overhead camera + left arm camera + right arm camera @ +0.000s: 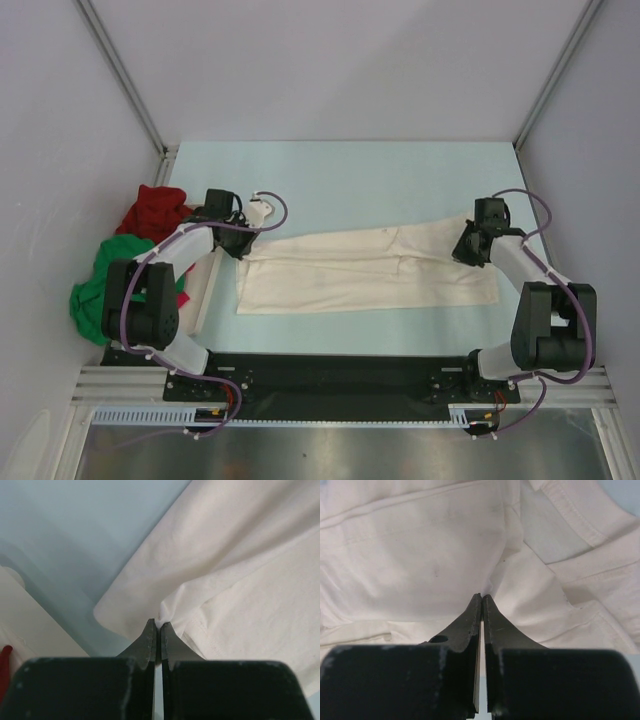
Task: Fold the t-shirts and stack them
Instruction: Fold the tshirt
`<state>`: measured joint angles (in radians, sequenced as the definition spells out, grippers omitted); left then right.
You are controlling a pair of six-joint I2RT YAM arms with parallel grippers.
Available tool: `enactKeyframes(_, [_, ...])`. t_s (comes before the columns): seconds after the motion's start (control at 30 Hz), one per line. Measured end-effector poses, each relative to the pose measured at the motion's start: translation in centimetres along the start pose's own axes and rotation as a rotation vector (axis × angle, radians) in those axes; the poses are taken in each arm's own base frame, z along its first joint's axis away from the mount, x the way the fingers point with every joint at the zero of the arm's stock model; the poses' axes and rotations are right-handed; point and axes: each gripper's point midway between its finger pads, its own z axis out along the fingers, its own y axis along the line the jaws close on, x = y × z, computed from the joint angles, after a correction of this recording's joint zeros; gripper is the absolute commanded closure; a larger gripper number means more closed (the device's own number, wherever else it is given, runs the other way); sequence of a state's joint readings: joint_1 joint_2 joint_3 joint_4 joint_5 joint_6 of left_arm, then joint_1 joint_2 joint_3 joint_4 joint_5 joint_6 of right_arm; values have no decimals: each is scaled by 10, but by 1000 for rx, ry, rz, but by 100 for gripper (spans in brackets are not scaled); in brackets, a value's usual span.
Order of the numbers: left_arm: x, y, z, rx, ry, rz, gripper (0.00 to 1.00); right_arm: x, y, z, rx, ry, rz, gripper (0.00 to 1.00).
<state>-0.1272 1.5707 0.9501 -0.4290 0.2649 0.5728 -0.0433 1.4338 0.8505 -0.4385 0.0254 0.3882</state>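
Observation:
The cream-white t-shirt [370, 270] lies stretched in a long band across the middle of the table. My left gripper [244, 246] is shut on a pinch of the cloth at its left end, and the cloth bunches at the fingertips in the left wrist view [158, 622]. My right gripper [466, 250] is shut on a fold of the cloth at its right end, seen in the right wrist view [482, 596]. The dark red t-shirt [150, 210] and the bright green t-shirt [105, 285] lie crumpled at the far left. The magenta-pink t-shirt is not clearly in view.
A flat white tray [203, 295] lies under my left arm, between the heaped shirts and the cream shirt; its edge also shows in the left wrist view [25, 615]. White walls close in the table on three sides.

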Motion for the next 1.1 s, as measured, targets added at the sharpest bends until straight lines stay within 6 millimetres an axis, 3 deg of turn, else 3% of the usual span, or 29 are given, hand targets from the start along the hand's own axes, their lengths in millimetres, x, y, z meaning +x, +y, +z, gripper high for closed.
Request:
enactKeyframes(0.1, [0, 3, 0, -11, 4, 13, 100, -2, -3, 0, 5, -7, 17, 94])
enactKeyframes(0.17, [1, 5, -1, -26, 11, 25, 100, -2, -5, 1, 7, -5, 29, 87])
enactKeyframes(0.2, [1, 7, -1, -32, 12, 32, 93, -2, -5, 1, 5, -6, 37, 81])
enactKeyframes(0.23, [1, 8, -1, -36, 13, 41, 83, -1, -7, 2, 8, -4, 45, 68])
enactKeyframes(0.27, [1, 9, -1, -38, 15, 52, 70, 1, -9, 3, 12, 1, 55, 61])
enactKeyframes(0.3, [2, 9, -1, -37, 17, 66, 52, 3, -11, 4, 17, 6, 63, 57])
enactKeyframes(0.4, [6, 3, -2, -2, 33, 90, 32, 7, -23, 4, 40, 18, 105, 51])
enactKeyframes(0.5, [10, -11, -9, 72, 51, 103, 29, 2, -36, -8, 65, -16, 178, 47])
enactKeyframes(0.57, [2, -17, -21, 102, 30, 110, 28, -7, -46, -24, 81, -76, 228, 47])
enactKeyframes(0.67, [-29, -14, -43, 82, -66, 120, 30, -23, -60, -52, 86, -203, 326, 44])
enactKeyframes(0.73, [-46, -5, -50, 42, -113, 108, 34, -22, -70, -61, 96, -251, 389, 44])
enactKeyframes(0.8, [-60, 15, -39, -11, -115, 57, 34, -10, -80, -60, 115, -255, 448, 44])
enactKeyframes(0.87, [-58, 22, -26, -21, -91, 30, 32, 9, -90, -51, 146, -211, 503, 44])
enactKeyframes(0.97, [-38, 32, 8, -40, 2, -26, 30, 32, -98, -38, 182, -142, 544, 45])
enactKeyframes(1.1, [-12, 33, 33, -49, 100, -61, 31, 46, -102, -23, 209, -81, 566, 51])
